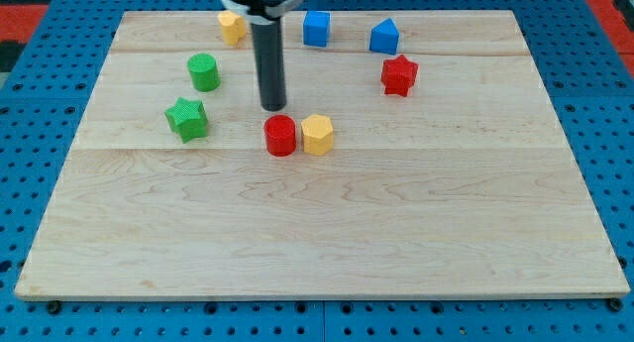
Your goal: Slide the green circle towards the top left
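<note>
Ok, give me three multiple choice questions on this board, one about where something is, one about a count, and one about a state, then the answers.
1. Where is my tip relative to the green circle?
A. To its right in the view, slightly lower
B. To its left in the view
C. Resting on top of it

2. How many red blocks are on the board?
A. One
B. Two
C. Three

3. The red cylinder and the yellow hexagon are:
A. Stacked
B. Side by side, nearly touching
C. At opposite edges of the board

Answers: 1 A, a gap of bare board separates them. 2 B, the cylinder and the red star. 3 B, they sit next to each other just below my tip.
</note>
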Action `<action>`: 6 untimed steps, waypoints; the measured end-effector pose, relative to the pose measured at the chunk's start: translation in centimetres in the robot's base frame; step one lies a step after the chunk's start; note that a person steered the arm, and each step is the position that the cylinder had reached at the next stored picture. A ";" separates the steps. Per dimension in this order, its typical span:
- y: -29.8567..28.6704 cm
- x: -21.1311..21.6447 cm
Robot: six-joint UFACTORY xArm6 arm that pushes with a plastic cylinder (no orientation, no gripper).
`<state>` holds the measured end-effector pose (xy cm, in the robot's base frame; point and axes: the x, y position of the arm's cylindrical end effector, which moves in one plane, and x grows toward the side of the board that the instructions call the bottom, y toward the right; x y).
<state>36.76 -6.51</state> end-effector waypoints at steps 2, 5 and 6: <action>-4.4 -3.6; -13.1 -5.7; -13.8 -9.7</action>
